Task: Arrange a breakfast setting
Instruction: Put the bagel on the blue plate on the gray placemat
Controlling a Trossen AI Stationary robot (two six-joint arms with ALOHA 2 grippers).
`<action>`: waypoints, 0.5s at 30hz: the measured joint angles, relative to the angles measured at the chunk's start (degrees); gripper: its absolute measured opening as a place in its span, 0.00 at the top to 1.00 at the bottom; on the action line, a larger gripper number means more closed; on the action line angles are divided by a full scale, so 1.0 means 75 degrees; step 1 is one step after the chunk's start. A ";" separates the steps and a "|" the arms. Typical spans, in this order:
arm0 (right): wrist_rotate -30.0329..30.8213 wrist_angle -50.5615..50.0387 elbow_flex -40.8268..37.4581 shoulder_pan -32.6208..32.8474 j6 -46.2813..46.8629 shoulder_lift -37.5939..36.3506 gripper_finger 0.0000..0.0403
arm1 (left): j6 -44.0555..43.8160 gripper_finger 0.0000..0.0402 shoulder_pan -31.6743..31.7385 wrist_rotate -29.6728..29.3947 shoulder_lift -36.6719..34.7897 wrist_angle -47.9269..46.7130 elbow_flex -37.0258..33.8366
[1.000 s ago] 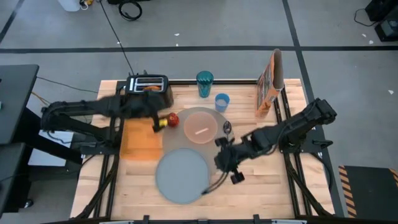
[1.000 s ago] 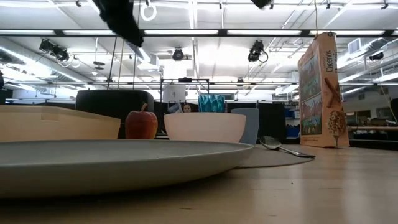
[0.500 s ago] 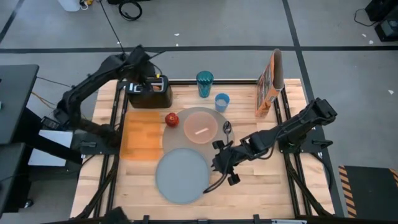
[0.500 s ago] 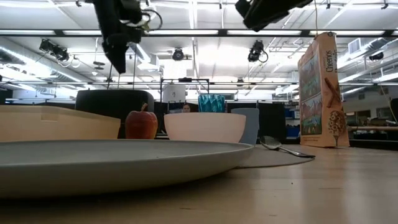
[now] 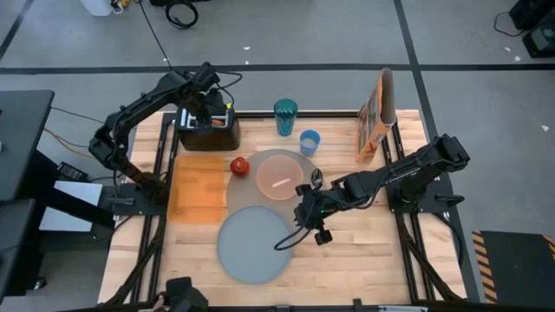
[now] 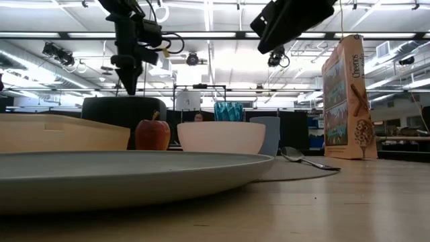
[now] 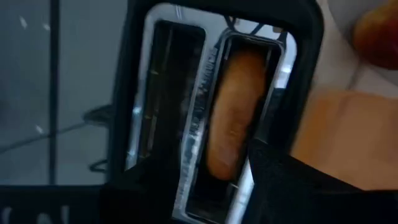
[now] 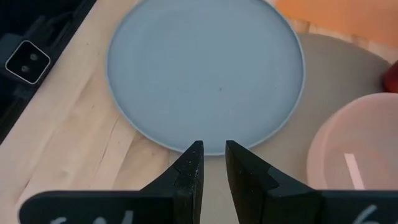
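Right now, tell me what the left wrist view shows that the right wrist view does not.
Only the left wrist view shows the black toaster from above, with the bagel standing in one of its slots; the other slot is empty.

Only the right wrist view shows the grey plate, the pink bowl, the mat under them, and the right gripper with its fingers nearly together over the plate's edge.

Both show a bit of the orange cutting board.
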 joint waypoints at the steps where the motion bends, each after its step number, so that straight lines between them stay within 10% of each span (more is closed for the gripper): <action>1: -0.0050 -0.0014 0.0000 -0.0028 0.0017 0.0000 0.81 | 0.0221 0.52 0.0002 -0.0009 0.0000 0.0016 0.0000; 15: -0.0177 0.0114 0.0000 -0.0065 0.0427 0.0000 0.81 | 0.1288 0.53 0.0113 0.0246 0.0576 0.0004 0.0000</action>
